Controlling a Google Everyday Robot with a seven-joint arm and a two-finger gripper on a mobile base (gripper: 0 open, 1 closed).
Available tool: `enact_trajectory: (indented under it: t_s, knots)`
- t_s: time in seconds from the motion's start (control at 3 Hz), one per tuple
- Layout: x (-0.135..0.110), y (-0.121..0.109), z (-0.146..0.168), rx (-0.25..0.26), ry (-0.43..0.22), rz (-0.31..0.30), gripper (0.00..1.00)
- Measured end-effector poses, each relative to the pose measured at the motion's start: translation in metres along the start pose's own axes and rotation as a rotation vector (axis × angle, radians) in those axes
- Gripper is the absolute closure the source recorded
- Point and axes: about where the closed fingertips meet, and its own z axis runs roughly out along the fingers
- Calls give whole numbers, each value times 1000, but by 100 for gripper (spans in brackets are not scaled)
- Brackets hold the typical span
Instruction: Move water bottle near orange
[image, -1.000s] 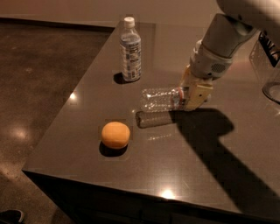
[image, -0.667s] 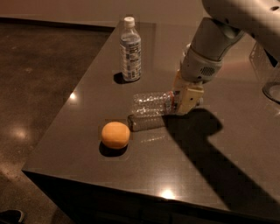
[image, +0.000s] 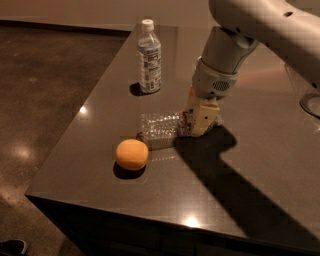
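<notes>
The water bottle (image: 159, 126) is clear and ribbed and lies on its side on the dark table (image: 240, 175), its base pointing left toward the orange (image: 132, 154). My gripper (image: 199, 120) is at the bottle's neck end, starting to open, coming down from the upper right. The bottle's cap and part of its label band are hidden by the gripper. The orange sits on the table a short gap to the lower left of the bottle's base, apart from it.
A second bottle (image: 149, 57) with a large white-and-blue label and white cap stands upright at the back of the table. The table's left edge runs close past the orange and its front edge lies below it. A dark round object (image: 311, 104) shows at the right edge.
My gripper and the water bottle have moved left and toward the front across the table, closing most of the gap to the orange. The orange and the standing bottle have not moved.
</notes>
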Motion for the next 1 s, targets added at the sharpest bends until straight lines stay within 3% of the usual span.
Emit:
enact_trajectory:
  t_s: [0.33,0.67,1.0]
  knots:
    - [1,0,6,-14,12,18,59]
    - [-1,-3,7,-2,7,17,28]
    - [-2,-5,7,5,5,16,5]
